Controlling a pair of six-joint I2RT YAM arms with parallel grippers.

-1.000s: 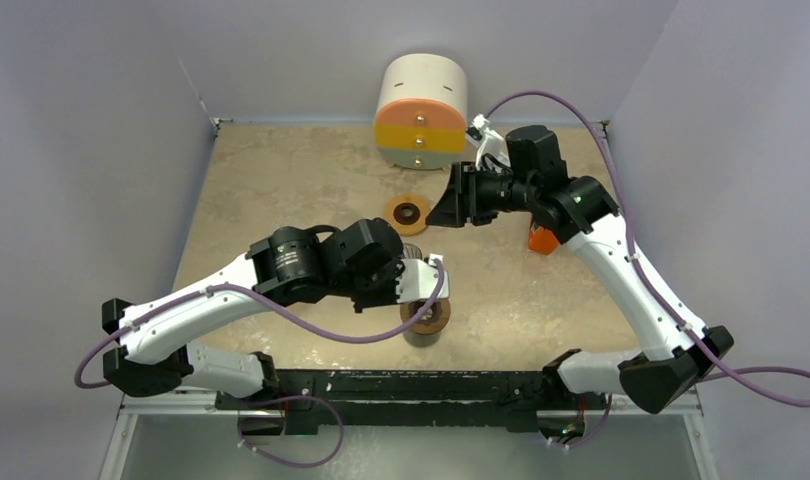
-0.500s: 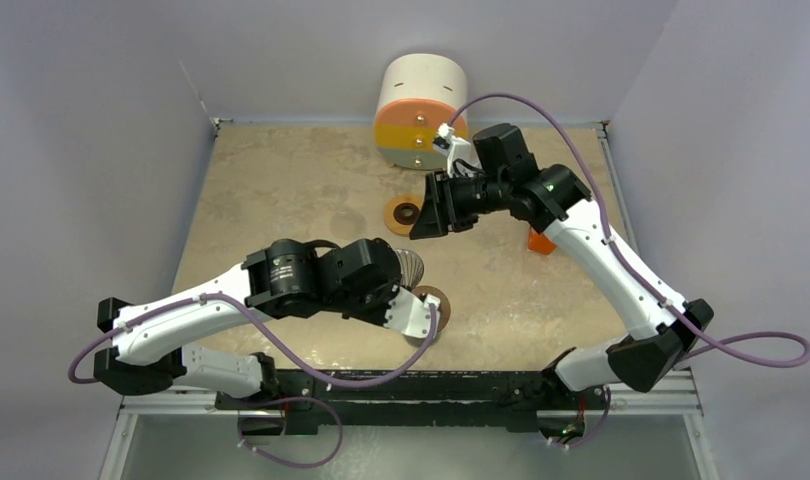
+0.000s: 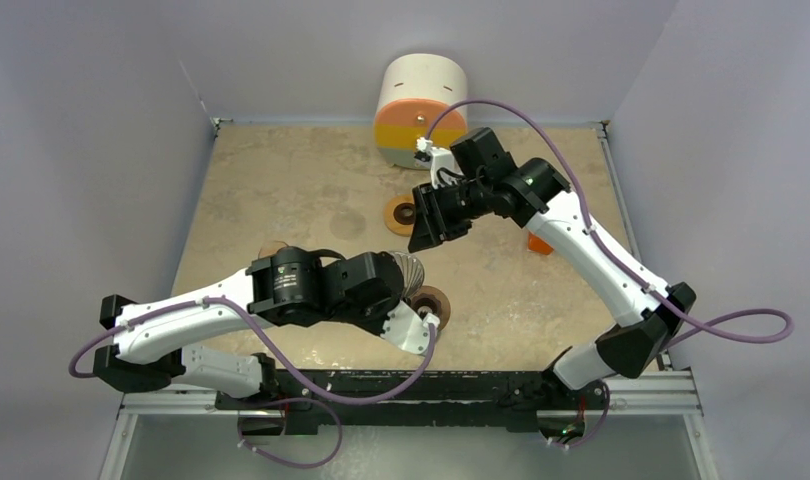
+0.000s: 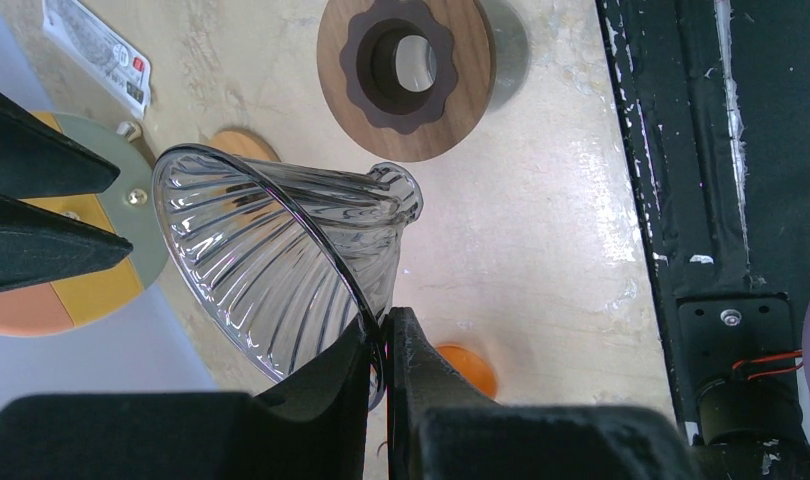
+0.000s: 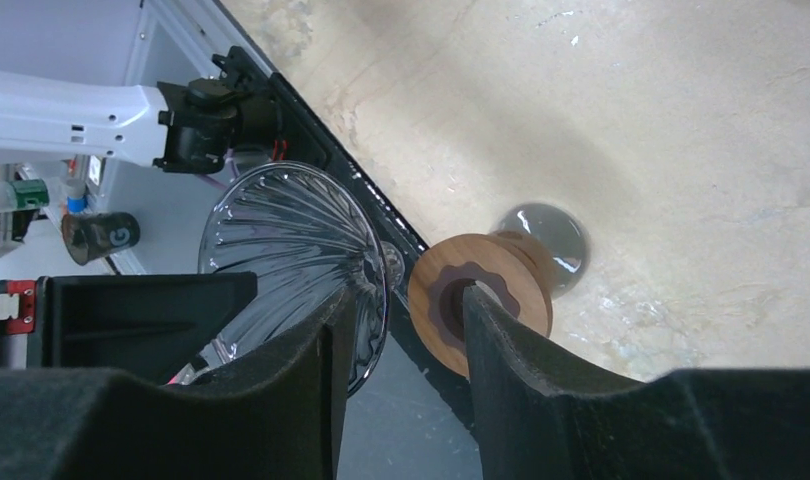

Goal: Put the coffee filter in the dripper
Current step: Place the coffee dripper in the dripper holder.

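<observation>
Glass dripper (image 4: 271,270) hangs tilted above the counter (image 3: 281,180), its rim pinched in your left end effector (image 4: 384,325). Your right end effector (image 5: 401,310) stands partly spread, holding nothing. From above, your left arm hides most of the dripper. Where the filter lies, you cannot tell.

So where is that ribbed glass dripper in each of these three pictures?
Top external: glass dripper just left of centre, at the left arm's tip.
Left wrist: centre-left, its rim pinched by the left fingers.
Right wrist: left of centre, partly behind the right fingers.
Shared landmark: the wooden ring stand, beside it in every view.
</observation>
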